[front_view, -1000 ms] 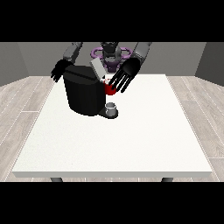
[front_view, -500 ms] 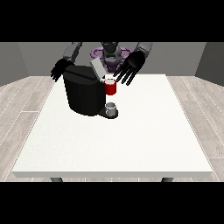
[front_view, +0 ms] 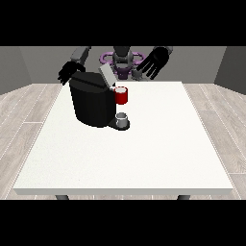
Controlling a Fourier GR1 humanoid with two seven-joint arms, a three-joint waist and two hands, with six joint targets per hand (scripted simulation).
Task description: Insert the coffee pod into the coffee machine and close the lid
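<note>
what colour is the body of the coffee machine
Black, seen in the front view: the coffee machine is a dark block on the white table.

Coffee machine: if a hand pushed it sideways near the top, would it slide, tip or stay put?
The coffee machine looks squat and wide-based, so it would probably slide, not tip. Its raised lid seems thin and hinged, likely to swing if nudged.

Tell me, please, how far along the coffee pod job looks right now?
Done so far: nothing I can confirm; no pod shows plainly. A red thing at the machine and a grey thing on its base are visible. In hand: neither robot hand holds anything; the one at the view's right is raised with fingers spread, the other sits behind the coffee machine. Left: the lid is tilted up, so closing remains.
</note>
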